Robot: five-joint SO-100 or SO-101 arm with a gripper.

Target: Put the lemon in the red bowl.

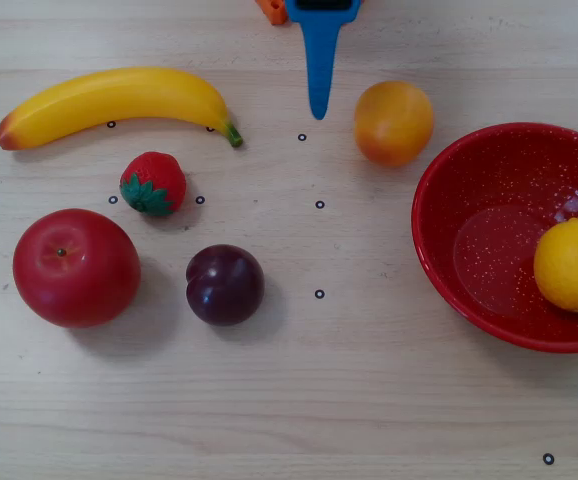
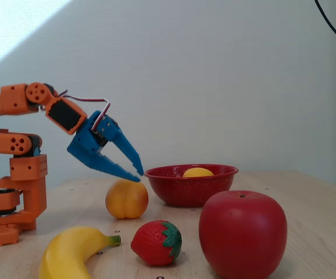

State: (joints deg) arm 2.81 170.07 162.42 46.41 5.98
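Start at the left of your overhead view: the banana (image 1: 119, 100) lies lengthwise along the far side of the table (image 1: 369, 400), its green stem end pointing right, and below it the small strawberry (image 1: 153, 184) sits just above the big red apple (image 1: 76, 267). To the right of the apple you have the dark plum (image 1: 225, 285), apart from its neighbours. Move on toward the middle and you meet the blue tip of the gripper (image 1: 318, 105) coming in from the top edge, pointing down at bare wood between the banana's stem and the rounder orange-tinted fruit (image 1: 394, 122), touching neither. At the right edge sits the red bowl (image 1: 449, 190), partly cut off by the frame, and your lemon (image 1: 573, 265) rests inside it, against the right-hand part of the bowl's floor. Now take your fixed view, again from the left: the orange arm (image 2: 14, 145) stands at the left edge, and from it the gripper (image 2: 139, 173) slopes down to the right, its two blue fingers nearly closed with nothing between them, the tips hanging just above the orange-tinted fruit (image 2: 127, 199) and close beside the rim of the red bowl (image 2: 191, 186). In front you see the banana (image 2: 75, 253), the strawberry (image 2: 156, 242) and the red apple (image 2: 242, 232). The top of the lemon (image 2: 197, 172) shows just over the bowl's rim.
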